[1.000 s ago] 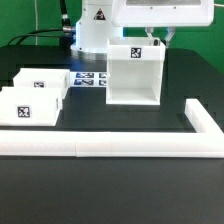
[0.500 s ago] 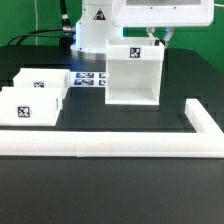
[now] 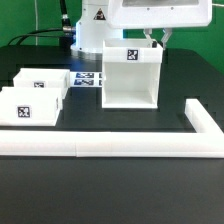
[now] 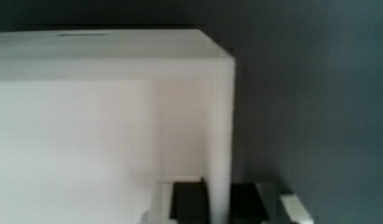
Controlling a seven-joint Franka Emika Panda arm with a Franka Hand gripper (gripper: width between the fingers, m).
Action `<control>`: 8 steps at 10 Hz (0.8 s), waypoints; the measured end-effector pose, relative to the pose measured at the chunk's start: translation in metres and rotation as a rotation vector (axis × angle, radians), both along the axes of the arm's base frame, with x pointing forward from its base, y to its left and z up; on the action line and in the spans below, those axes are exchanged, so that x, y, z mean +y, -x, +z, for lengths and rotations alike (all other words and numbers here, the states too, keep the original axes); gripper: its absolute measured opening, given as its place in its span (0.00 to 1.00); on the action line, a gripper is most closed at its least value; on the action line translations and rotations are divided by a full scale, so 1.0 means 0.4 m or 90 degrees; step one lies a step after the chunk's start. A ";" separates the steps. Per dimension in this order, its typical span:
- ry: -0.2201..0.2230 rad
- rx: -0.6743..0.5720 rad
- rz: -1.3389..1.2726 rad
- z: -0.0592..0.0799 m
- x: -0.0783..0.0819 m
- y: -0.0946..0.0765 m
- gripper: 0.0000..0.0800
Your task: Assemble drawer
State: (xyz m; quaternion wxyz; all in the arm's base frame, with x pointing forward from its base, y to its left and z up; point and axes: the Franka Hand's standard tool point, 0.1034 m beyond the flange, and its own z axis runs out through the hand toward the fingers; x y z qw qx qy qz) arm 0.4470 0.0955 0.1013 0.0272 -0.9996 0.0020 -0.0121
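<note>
The end effector is clenched on the casing. In the wrist view, one upright wall of the casing runs between the two dark fingers, and both sit against it.

Compared with one second ago, the casing stands slightly further toward the exterior view's left and slightly nearer the camera. Its open front still faces the camera and it remains upright. It now covers more of the marker board. No gap shows under it, so it appears to slide along the worktop rather than lift.

The two trays lie well apart from the casing on the exterior view's left, outside it and unmoved. The border wall is also unchanged.

Judgement: the casing is being repositioned, and tray insertion is not yet started.
</note>
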 end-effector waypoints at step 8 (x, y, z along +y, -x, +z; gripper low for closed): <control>-0.029 -0.078 -0.052 0.003 0.006 -0.313 0.05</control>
